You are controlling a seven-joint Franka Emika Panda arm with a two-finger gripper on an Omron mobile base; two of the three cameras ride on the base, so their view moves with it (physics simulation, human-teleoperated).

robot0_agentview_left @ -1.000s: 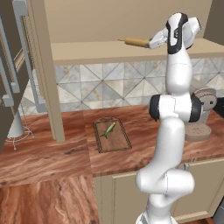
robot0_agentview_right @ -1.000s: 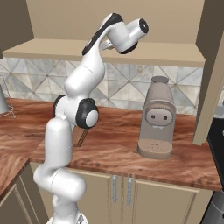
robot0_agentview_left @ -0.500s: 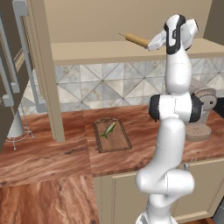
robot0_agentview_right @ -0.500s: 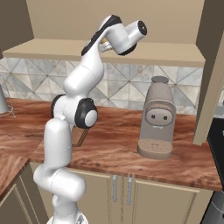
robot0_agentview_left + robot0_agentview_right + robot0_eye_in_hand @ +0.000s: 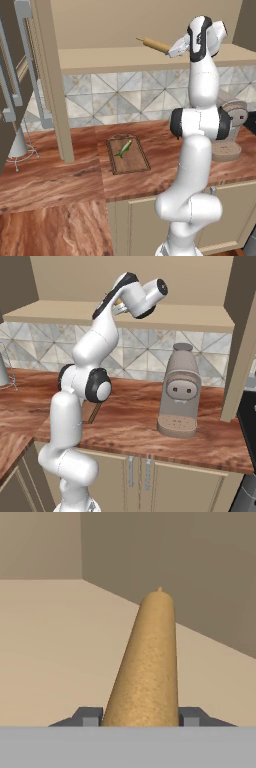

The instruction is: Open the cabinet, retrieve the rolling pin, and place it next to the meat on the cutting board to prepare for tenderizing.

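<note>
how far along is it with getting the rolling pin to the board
Done: the cabinet stands open. In hand: the gripper is shut on the rolling pin, tilted above the shelf. Left: carry it down and set it beside the meat on the cutting board.

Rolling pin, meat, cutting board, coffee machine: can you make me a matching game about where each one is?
Things:
1. rolling pin
2. meat
3. cutting board
4. coffee machine

Places:
A. lying on the cutting board
B. standing on the counter, right of the arm
C. between the gripper's fingers, inside the open cabinet
D. flat on the counter below the cabinet

Pairs: 1-C, 2-A, 3-D, 4-B
</note>
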